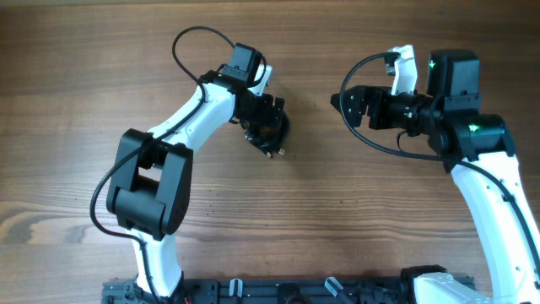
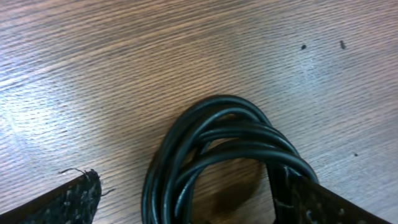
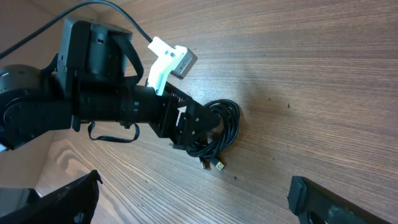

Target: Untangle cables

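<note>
Wood-grain table (image 1: 321, 219) fills every view. Left gripper (image 1: 268, 125) is spread wide, with the coiled cables (image 2: 217, 137) lying between its fingers, close against one, ungripped. Right gripper (image 1: 342, 101), equally wide, holds nothing, well apart from them.

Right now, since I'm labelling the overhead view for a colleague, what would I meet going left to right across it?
left arm's black elbow → cables, bunched in a small bundle → right gripper, open → right arm's black wrist block
</note>
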You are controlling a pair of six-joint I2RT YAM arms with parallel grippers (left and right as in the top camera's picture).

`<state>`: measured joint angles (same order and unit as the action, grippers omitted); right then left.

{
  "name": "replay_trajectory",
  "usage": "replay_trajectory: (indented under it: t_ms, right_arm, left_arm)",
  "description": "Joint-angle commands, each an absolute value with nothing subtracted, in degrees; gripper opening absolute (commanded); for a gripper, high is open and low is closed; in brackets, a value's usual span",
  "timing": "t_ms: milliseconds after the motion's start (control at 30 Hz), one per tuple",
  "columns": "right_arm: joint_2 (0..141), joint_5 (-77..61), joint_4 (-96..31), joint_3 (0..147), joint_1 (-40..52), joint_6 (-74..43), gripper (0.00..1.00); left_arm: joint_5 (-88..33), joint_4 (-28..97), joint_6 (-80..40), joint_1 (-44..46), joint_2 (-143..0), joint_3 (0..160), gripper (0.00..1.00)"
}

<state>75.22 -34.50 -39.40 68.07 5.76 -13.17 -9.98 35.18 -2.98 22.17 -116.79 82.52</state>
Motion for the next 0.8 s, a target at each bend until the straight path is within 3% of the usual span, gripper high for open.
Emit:
replay_trajectory:
  t_ms: [0, 367, 467, 667, 767]
  right_arm:
    - [76.3, -35.4, -39.1, 69.3, 5.9, -13.5, 1.0]
    - [76.3, -34.0, -39.3, 69.3, 5.9, -13.7, 1.0]
    - [76.3, -34.0, -39.3, 69.3, 5.9, -13.7, 1.0]
    - [76.3, -34.0, -39.2, 69.3, 5.9, -14.2, 1.0]
    - [76.3, -34.0, -39.0, 69.3, 5.9, -15.3, 1.0]
  left_arm:
    - [-5.4, 35.2, -1.7, 22.1, -117.6, 81.7, 0.91]
    - [-5.0, 33.2, -1.9, 22.2, -121.5, 80.5, 0.54]
    - [-5.1, 33.3, -1.9, 22.1, -121.6, 80.5, 0.42]
    - [-7.8, 33.4, -3.2, 22.0, -121.4, 80.5, 0.07]
    - [-14.5, 33.9, -3.2, 21.0, -120.4, 80.9, 0.04]
